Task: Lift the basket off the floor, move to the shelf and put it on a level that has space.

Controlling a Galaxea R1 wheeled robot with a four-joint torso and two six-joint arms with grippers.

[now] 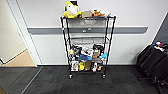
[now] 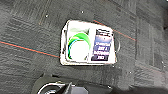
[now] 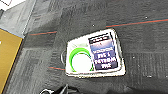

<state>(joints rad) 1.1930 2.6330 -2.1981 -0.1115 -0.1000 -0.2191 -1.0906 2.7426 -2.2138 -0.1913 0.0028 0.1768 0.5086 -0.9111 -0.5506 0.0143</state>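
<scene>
Basket [image 2: 88, 43] flat on floor [image 2: 30, 30], unlifted; hands' state cannot tell. Grip both short rims evenly, lift level.

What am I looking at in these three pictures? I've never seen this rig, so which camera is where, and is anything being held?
A wheeled robot with two arms took these. The head view looks forward at a black wire rack against a wall, with plush toys on the top tier and a nearly bare second tier. The two wrist views look down from the arms at the dark carpet. There a small white-rimmed basket sits, holding a green-and-white round item and a dark blue packet. The basket rests on the floor; nothing is seen gripping it.
</scene>
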